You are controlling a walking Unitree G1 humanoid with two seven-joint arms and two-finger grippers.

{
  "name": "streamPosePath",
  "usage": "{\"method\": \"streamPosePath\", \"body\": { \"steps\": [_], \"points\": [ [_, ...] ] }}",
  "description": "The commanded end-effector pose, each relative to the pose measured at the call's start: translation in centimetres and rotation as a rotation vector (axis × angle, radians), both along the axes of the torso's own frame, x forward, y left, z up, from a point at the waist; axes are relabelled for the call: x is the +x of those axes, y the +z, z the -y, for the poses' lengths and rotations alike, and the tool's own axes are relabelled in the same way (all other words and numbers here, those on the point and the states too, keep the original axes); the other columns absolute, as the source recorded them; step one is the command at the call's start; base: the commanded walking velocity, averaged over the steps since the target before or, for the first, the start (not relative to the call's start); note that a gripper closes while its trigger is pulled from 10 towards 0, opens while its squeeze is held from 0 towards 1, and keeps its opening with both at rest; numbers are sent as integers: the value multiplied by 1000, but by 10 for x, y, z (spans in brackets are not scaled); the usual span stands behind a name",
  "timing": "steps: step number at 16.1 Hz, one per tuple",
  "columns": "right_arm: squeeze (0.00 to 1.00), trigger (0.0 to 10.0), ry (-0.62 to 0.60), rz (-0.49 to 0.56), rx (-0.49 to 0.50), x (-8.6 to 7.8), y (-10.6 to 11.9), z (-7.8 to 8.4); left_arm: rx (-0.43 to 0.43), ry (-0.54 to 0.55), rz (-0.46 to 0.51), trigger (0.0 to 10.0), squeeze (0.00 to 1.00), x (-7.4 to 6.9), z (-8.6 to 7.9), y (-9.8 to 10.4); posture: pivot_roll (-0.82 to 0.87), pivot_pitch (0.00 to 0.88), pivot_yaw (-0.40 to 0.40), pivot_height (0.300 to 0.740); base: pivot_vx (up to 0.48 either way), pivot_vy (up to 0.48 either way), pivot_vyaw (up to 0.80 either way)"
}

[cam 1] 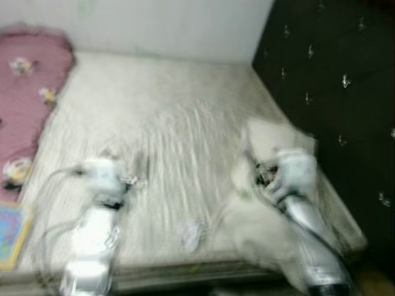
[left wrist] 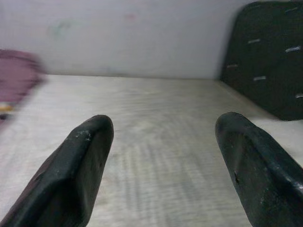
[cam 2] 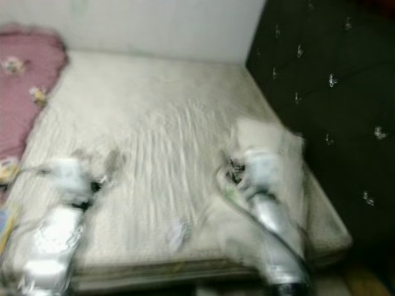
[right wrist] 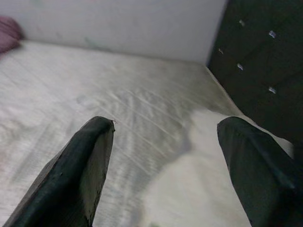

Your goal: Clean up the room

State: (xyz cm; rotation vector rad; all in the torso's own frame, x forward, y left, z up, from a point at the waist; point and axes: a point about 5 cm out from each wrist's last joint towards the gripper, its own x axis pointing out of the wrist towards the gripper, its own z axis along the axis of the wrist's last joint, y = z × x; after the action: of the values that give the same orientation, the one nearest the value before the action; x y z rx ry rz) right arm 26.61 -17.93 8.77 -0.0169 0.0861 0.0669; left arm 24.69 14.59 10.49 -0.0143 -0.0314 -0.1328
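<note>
A bed with a cream mattress point(cam 1: 166, 117) lies before me, and the eye views are blurred. A white pillow point(cam 1: 274, 137) rests at the bed's right side by the headboard; it is also seen as the pale pillow point(right wrist: 189, 189). My right arm point(cam 1: 296, 185) reaches over the pillow, and my right gripper point(right wrist: 165, 125) is open high above it with nothing between its fingers. My left arm point(cam 1: 102, 182) stretches over the near left of the mattress. My left gripper point(left wrist: 163, 127) is open over bare mattress. A small crumpled white scrap point(cam 1: 192, 234) lies near the bed's front edge.
A pink patterned blanket point(cam 1: 28, 80) lies along the bed's left side. A black tufted headboard point(cam 1: 333, 80) stands on the right and a white wall point(cam 1: 160, 24) runs behind the bed. A colourful book point(cam 1: 9, 237) sits at the near left.
</note>
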Motion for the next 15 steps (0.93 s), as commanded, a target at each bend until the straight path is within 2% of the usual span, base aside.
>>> {"method": "streamPosePath", "body": {
  "steps": [1, 8, 10, 11, 14, 15],
  "points": [
    [0, 10000, 23, 45, 13, 6, 11, -10, 25, 39, 13, 10000, 0, 0, -13, 4, 10, 0, -97, 740, 0, 0, 0],
    [0, 10000, 26, 42, 13, 7, 9, -10, 31, 78, -11, 10000, 0, 1, -16, 1, 10, 0, -97, 740, 0, 0, 0],
    [0, 10000, 32, 49, 15, 9, 12, -12, 33, 93, -2, 10000, 0, 2, -18, 5, 24, 0, -98, 740, 0, 0, 0],
    [0, 10000, 37, 62, 13, 12, 18, -12, 52, 135, 10, 10000, 0, 3, -22, 12, 21, 14, -97, 740, 0, 0, 0],
    [0, 10000, 35, 90, 14, 18, 28, -10, 135, 231, 14, 10000, 0, -5, -35, 17, 36, 58, -97, 740, 0, 0, 0],
    [0, 10000, 37, 100, 20, 20, 33, -12, 113, 235, 2, 10000, 0, -11, -38, 16, 29, 65, -101, 740, 0, 0, 0]
  ]
}}
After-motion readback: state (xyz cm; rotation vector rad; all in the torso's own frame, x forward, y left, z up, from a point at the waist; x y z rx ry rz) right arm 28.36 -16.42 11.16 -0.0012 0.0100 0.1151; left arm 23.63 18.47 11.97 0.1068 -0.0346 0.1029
